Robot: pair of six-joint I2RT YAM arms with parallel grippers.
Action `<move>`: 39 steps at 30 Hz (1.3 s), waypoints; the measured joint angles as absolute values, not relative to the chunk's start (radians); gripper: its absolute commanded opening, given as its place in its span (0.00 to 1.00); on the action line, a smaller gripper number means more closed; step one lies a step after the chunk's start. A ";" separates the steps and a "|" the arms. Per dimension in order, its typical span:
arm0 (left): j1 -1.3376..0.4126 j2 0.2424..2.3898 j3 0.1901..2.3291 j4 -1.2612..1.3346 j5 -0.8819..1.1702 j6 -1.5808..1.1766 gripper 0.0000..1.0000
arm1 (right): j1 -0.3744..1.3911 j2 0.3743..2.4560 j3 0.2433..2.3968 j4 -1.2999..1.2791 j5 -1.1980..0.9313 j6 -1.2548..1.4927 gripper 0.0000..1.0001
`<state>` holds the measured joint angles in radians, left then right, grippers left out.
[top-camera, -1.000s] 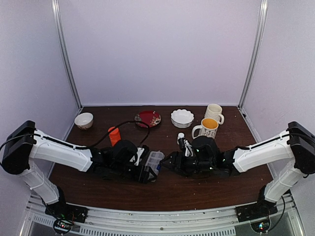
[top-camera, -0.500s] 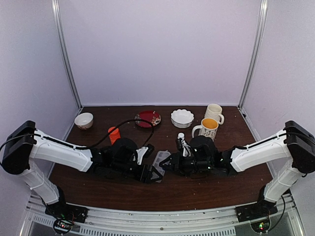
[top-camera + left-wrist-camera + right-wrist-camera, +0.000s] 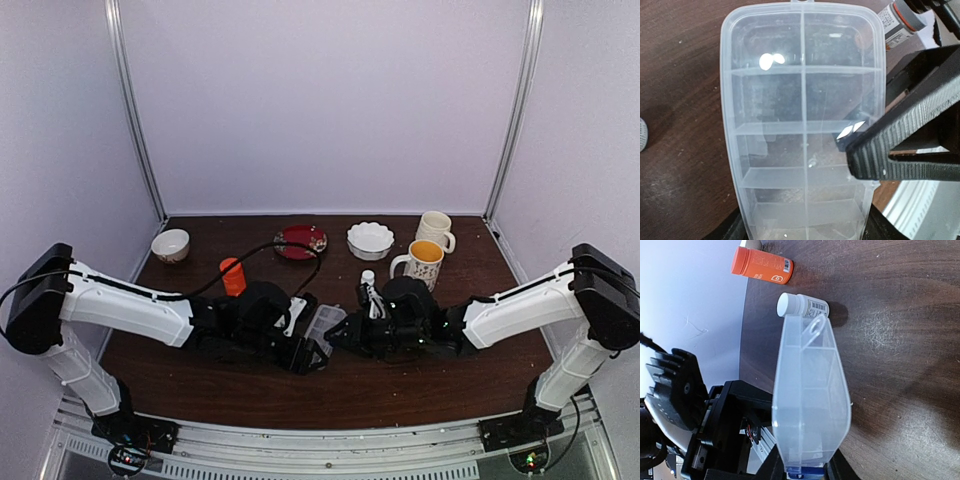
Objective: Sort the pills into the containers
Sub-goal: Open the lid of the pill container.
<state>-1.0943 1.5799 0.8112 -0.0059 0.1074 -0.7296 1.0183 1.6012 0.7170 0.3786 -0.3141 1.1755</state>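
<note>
Top view: the pill box [image 3: 326, 320] is being held at mid-table [image 3: 450, 385], between the two arm tips. It is being gripped across its width by the left gripper [image 3: 306, 352] from the near-left, and its right side is being pinched by the right gripper [image 3: 337, 336]. Bare room is being left toward the near edge and toward the right edge. The space behind is being crowded: a white bottle [image 3: 368, 285] just beside the right gripper, an orange bottle [image 3: 232, 276] near the left arm. A red plate [image 3: 301, 241], a white bowl [image 3: 370, 240] and two mugs [image 3: 421, 261] are being kept along the far edge, well apart from the box.

Left wrist view: the box is being seen from above, with two rows of cells [image 3: 765, 105]. Its near end is being clamped between the left fingers [image 3: 737, 229], with both long sides touched. Glare is being shown as two whitish ovals in the far-left cell. A ridged finger [image 3: 910, 125] of the right gripper is being laid over the right rim about halfway along, its jaws nearly together on that rim. Whether the two bright spots at its tip are pills or glare cannot be told.

Right wrist view: the box is being clamped at the bottom of the frame between this gripper's own fingers. Its tab end is being pointed at the white bottle, nearly touching it, with the orange bottle beyond. Bare wood is being left on the box's free side.
</note>
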 measured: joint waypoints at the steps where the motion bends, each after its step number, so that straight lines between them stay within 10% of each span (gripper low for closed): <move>1: -1.104 1.581 0.823 -0.029 0.078 -0.722 0.46 | 1.018 1.603 0.718 0.378 -0.315 1.177 0.25; 27: -1.287 1.652 1.018 -0.382 -0.556 -0.665 0.47 | 1.019 1.616 0.730 0.393 -0.289 1.223 0.37; 39: -1.223 1.642 0.917 -0.237 -0.342 -0.701 0.47 | 1.014 1.546 0.640 0.398 -0.268 1.211 0.41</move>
<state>-1.2232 1.6417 0.9173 -0.2371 -0.3416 -0.7013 1.0142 1.5459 0.6403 0.3985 -0.2680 1.2106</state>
